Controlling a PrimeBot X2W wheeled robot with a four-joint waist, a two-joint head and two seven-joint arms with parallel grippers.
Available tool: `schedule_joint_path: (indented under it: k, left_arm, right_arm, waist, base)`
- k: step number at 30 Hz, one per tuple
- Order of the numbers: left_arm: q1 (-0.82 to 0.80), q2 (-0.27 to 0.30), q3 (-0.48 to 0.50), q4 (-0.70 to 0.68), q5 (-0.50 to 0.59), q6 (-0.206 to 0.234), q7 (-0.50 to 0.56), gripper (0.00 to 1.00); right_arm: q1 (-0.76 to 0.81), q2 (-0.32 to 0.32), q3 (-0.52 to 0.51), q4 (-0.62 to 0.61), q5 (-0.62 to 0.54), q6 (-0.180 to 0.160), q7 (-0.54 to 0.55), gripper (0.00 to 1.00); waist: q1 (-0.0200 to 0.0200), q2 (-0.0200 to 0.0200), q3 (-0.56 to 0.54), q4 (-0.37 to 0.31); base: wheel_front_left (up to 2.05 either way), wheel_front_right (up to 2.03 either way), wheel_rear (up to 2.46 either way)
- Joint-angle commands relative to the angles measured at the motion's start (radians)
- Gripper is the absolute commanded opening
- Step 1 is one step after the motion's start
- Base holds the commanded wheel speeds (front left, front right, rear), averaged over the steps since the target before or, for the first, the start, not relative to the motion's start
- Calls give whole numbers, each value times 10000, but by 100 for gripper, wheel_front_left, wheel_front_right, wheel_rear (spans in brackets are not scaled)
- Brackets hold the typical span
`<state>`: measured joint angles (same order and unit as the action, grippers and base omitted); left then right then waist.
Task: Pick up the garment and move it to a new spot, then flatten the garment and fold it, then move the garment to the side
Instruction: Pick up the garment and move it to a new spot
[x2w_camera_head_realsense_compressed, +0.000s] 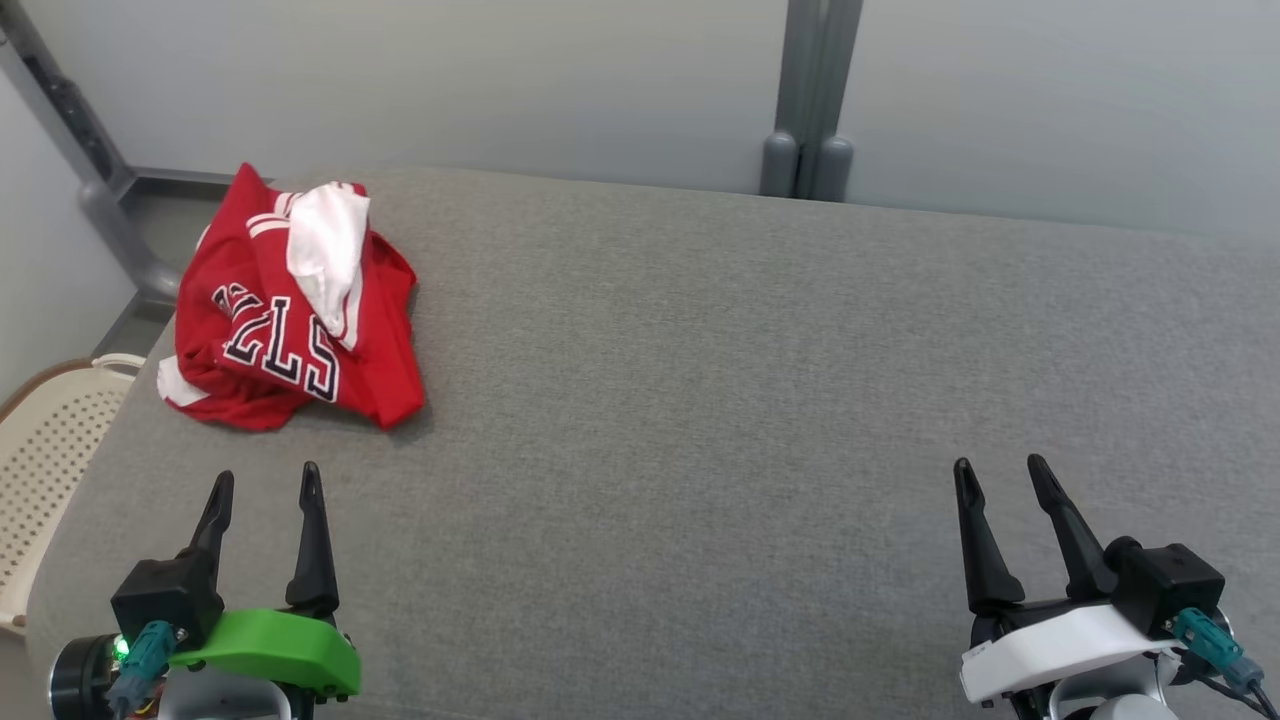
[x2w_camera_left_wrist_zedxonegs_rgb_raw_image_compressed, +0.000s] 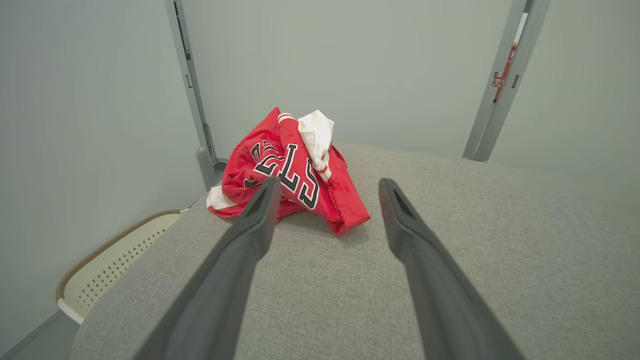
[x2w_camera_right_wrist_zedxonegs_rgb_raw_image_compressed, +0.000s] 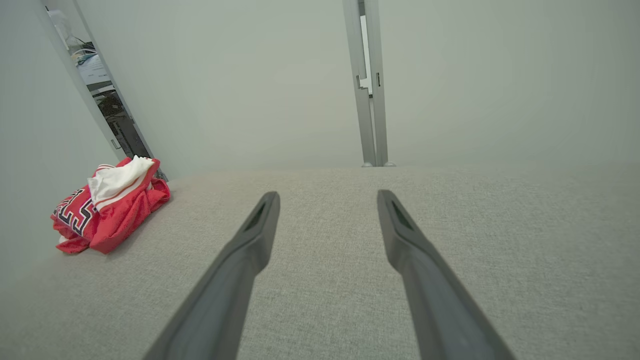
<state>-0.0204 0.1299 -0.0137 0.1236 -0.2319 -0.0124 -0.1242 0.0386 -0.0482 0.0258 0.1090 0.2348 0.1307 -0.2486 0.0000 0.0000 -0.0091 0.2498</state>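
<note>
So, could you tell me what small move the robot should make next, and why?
Probably reach the left gripper forward toward the crumpled red garment. It lies bunched at the far-left corner of the grey surface, just beyond that gripper, which is open and empty; the right gripper sits far off.

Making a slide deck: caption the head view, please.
Crumpled red jersey at far-left corner of gray fabric surface; left claw and right claw open, empty.

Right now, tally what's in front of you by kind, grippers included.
red garment: 1, crumpled
grippers: 2, left gripper and right gripper, both open
cream perforated container: 1
grey padded surface: 1
Total: 5
</note>
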Motion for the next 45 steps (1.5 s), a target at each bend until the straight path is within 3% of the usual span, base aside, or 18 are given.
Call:
schedule_joint_path:
  k: [1,21,39,45]
  left_arm:
    - [69,67,-9,2,12,28,-30,100]
    - [93,185,-25,260,-150,203,-261,100]
    - [-135,187,-4,457,-408,330,-527,100]
    - [-932,325,50,495,-506,235,-578,100]
  right_arm:
    - [85,-38,8,36,31,1,-48,100]
    - [-68,-40,209,102,-133,1,1,100]
    - [-116,-41,270,-7,-321,1,192,100]
    - [-258,-116,111,-257,-511,1,359,100]
  waist:
    - [0,0,2,537]
    - [0,0,145,2592]
    - [0,0,355,2642]
    - [0,0,753,2174]
  base:
    - [0,0,0]
    - [0,0,0]
    - [0,0,0]
    - [0,0,0]
